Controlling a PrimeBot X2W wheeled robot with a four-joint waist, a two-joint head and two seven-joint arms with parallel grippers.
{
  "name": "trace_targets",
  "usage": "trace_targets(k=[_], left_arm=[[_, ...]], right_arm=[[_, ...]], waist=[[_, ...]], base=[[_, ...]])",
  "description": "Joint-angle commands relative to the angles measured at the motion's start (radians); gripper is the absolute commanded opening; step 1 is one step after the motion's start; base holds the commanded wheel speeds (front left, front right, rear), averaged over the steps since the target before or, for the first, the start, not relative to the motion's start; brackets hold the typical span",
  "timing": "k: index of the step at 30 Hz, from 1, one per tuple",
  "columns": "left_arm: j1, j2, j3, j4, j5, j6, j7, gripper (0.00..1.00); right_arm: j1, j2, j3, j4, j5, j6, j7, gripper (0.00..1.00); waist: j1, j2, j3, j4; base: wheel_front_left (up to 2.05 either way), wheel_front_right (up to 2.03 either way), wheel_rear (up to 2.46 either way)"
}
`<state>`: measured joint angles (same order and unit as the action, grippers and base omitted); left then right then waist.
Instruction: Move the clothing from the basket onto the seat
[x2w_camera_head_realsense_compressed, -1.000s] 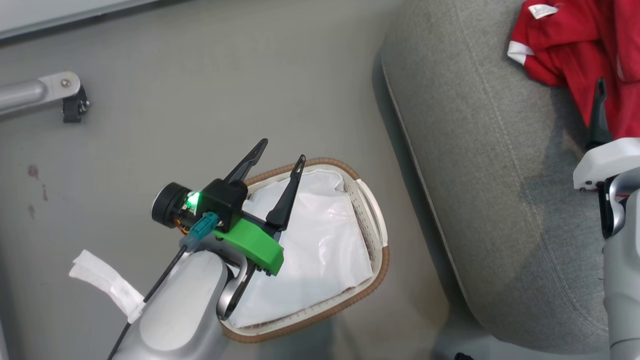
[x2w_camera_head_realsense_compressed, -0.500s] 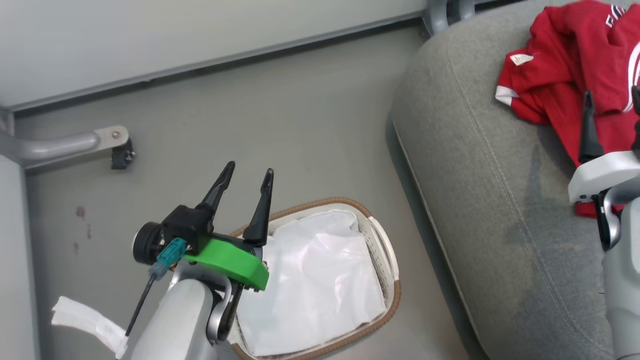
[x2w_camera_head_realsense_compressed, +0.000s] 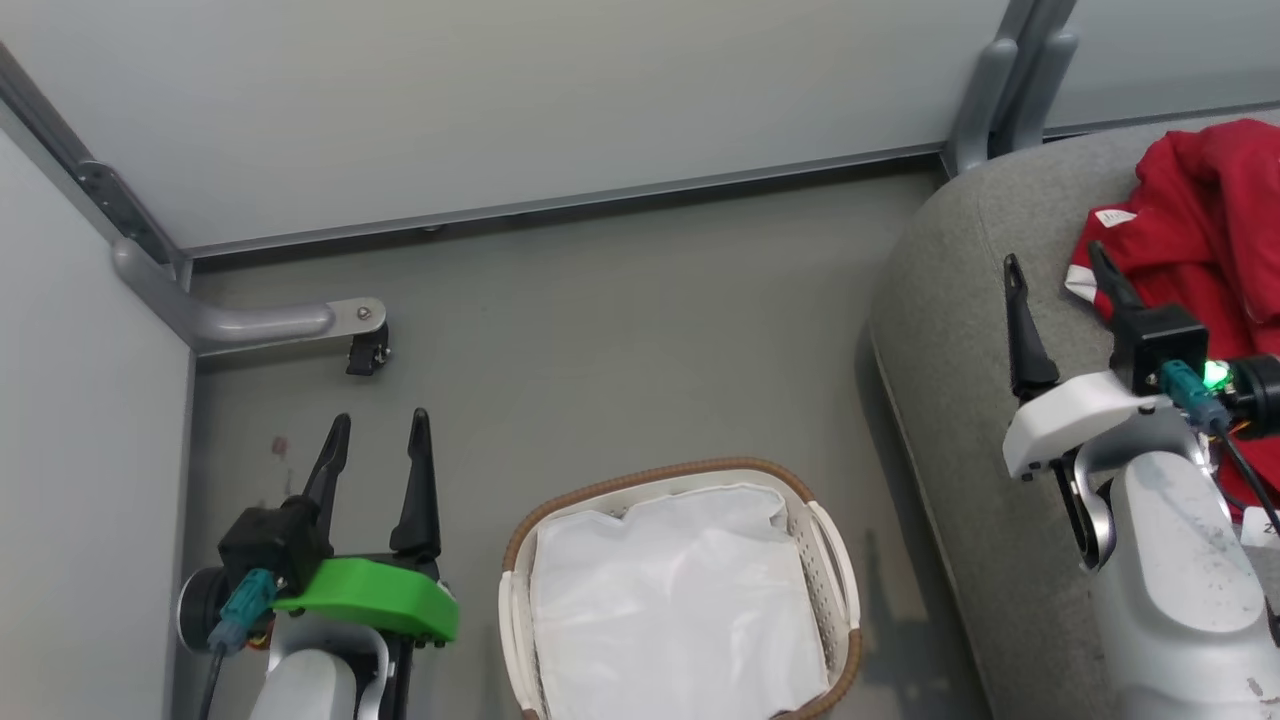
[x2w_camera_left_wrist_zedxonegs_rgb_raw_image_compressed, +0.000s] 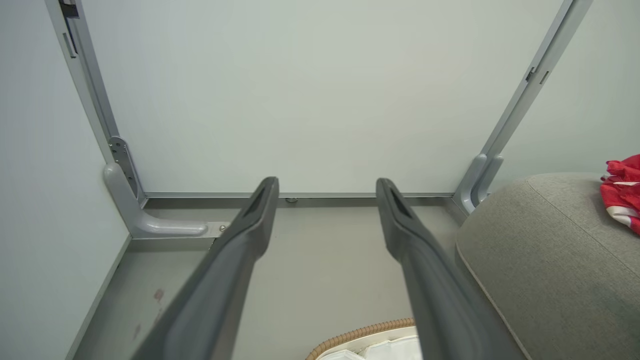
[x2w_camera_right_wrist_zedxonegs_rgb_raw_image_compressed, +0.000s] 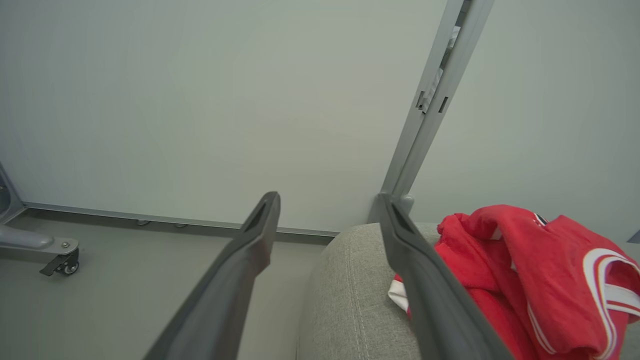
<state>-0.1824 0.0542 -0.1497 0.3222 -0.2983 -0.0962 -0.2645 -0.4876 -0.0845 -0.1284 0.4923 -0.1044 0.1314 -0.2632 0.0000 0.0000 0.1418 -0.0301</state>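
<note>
The red clothing with white trim lies heaped on the grey seat at the right; it shows too in the right wrist view and at the edge of the left wrist view. The white basket with its brown rim stands on the floor at bottom centre, holding just its white liner. My left gripper is open over bare floor, left of the basket. My right gripper is open above the seat, just left of the clothing, with nothing between its fingers.
Pale wall panels close off the back and the left. A grey frame leg with a small black caster stands on the floor at the left wall. A grey upright post rises behind the seat.
The head camera has tilted up, so the whole picture shifted down. My left gripper has drawn back from over the basket to its left. My right gripper has come away from the clothing.
</note>
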Motion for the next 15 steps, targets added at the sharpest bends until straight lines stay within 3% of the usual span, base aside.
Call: trace_targets(k=[1,15], left_arm=[[0.034,0.0,0.017,-0.009,0.01,0.004,0.0,1.0],[0.16,-0.003,0.053,-0.048,-0.023,0.01,0.001,1.0]], right_arm=[[0.036,0.004,0.009,-0.013,0.013,-0.001,-0.002,1.0],[0.274,0.031,0.119,-0.137,0.141,-0.001,-0.002,1.0]], waist=[[0.0,0.0,-0.046,0.047],[0.0,0.0,-0.095,0.093]], base=[[0.0,0.0,0.0],[0.0,0.0,0.0]])
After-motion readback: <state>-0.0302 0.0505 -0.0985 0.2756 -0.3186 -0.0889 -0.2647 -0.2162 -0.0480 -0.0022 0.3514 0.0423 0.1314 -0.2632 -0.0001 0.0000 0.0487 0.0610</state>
